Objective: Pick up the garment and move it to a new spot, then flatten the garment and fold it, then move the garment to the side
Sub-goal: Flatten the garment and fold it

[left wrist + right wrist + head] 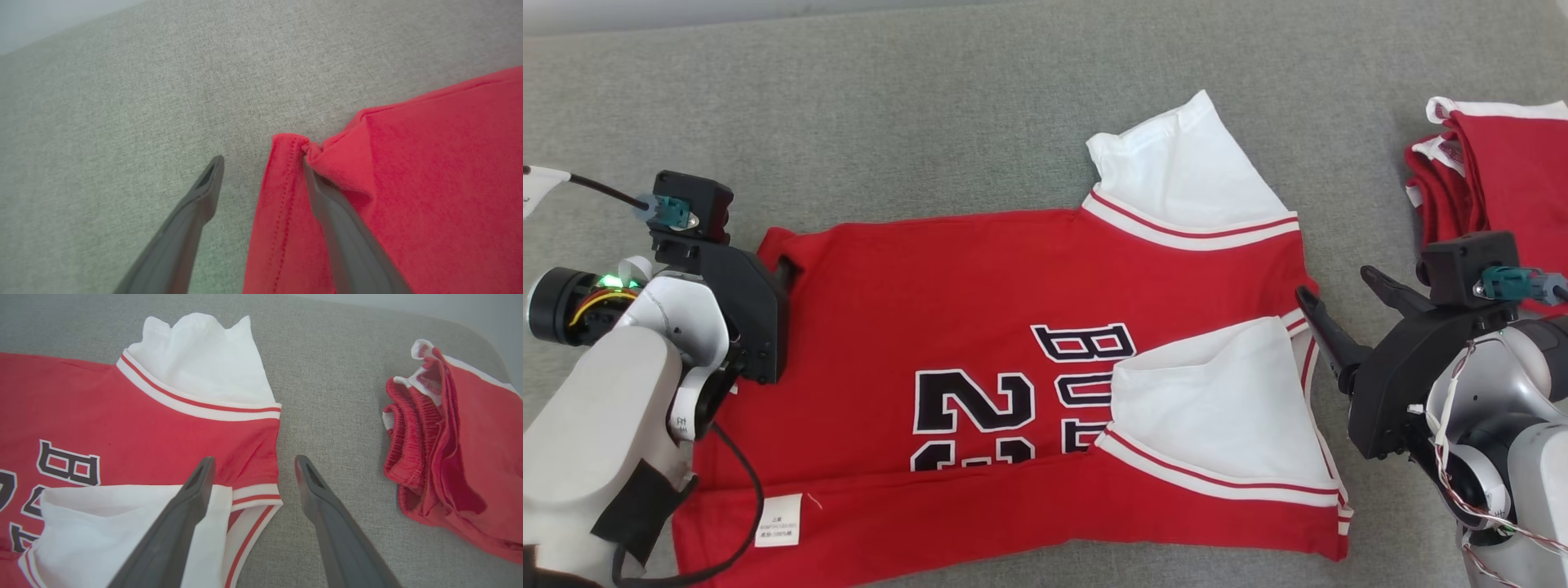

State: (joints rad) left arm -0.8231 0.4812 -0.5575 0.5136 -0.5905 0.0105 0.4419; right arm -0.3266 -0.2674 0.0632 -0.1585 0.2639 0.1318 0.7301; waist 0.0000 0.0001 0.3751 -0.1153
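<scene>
The red jersey (915, 294) lies spread across the middle of the grey cloth surface (931, 106), chest up, with its black lettering showing. One white sleeve (1184, 163) sticks out on the far side. The other sleeve (1217, 408) is folded in over the chest, covering part of the letters. The near side is turned over in a long strip, and a white label (778, 519) shows there.

The left gripper (262, 157) is at the jersey's left end with its jaws wide. One finger is over bare grey surface and the other lies against a puckered corner of red cloth, with the stitched edge between them, unpinched. The right gripper (1335, 284) is just off the jersey's right end, also spread wide and holding nothing. Well off to the right sits a bunched pile of red shorts (1503, 163).
</scene>
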